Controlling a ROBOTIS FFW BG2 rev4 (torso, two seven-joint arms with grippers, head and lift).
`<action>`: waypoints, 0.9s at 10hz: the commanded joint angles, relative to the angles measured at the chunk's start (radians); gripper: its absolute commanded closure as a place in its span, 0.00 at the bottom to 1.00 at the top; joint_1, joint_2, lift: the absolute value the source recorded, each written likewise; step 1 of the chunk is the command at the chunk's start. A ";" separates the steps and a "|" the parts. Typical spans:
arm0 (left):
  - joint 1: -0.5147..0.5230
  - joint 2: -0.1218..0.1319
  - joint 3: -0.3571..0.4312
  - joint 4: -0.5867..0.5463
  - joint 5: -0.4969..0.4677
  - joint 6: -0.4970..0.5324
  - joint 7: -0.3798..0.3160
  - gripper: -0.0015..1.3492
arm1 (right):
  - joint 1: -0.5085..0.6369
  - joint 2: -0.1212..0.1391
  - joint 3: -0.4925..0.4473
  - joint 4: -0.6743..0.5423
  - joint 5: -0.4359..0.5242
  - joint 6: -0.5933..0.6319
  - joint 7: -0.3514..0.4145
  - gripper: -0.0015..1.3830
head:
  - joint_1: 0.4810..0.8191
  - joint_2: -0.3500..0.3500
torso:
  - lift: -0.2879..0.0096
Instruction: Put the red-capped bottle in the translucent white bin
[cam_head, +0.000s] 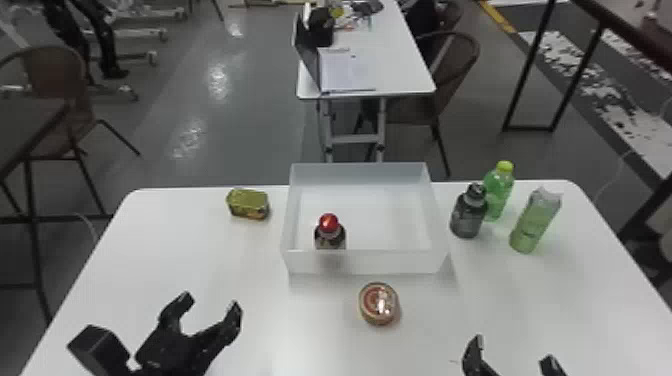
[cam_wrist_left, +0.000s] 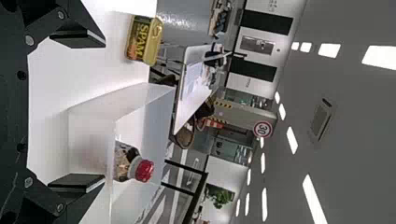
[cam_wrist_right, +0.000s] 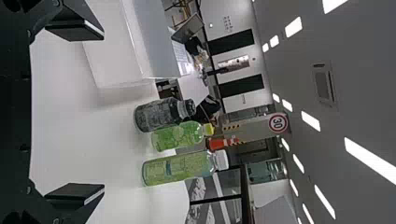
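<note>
Nearest: my left gripper (cam_head: 211, 302) and right gripper (cam_head: 512, 350), both over the near part of the surface (cam_head: 150, 260). Jaws wide on both, nothing held. Next out, the round tin (cam_head: 378, 303), just in front of the translucent white bin (cam_head: 370, 262). Past the bin's near wall, the red-capped bottle (cam_head: 330, 237) is inside, near the front-left corner, long axis upright, cap on top. From my left jaws it lies ahead and to the right; from my right jaws, ahead and well to the left. Left arm is nearer. Farther out: dark bottle (cam_head: 468, 215) and two green bottles (cam_wrist_right: 180, 136) (cam_wrist_right: 180, 168) right of the bin, yellow can (cam_wrist_left: 144, 39) left of it.

Placement reads as done to me. Next move should be backing the left arm straight off, away from the near wall. Main risk: swinging right while low, which could clip the wall or knock the round tin. No regrasp needed.
</note>
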 joint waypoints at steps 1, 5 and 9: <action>0.045 -0.006 0.001 -0.002 -0.007 -0.028 0.007 0.20 | 0.035 -0.002 0.000 -0.009 0.007 -0.029 0.000 0.10 | 0.63 0.59 | 0.85; 0.077 -0.036 0.027 -0.035 -0.062 -0.028 0.016 0.20 | 0.075 -0.009 0.000 -0.054 0.075 -0.028 -0.043 0.10 | 0.63 0.60 | 0.85; 0.072 -0.012 0.013 -0.036 -0.055 -0.011 0.016 0.20 | 0.086 -0.012 -0.007 -0.081 0.115 0.010 -0.051 0.10 | 0.63 0.62 | 0.85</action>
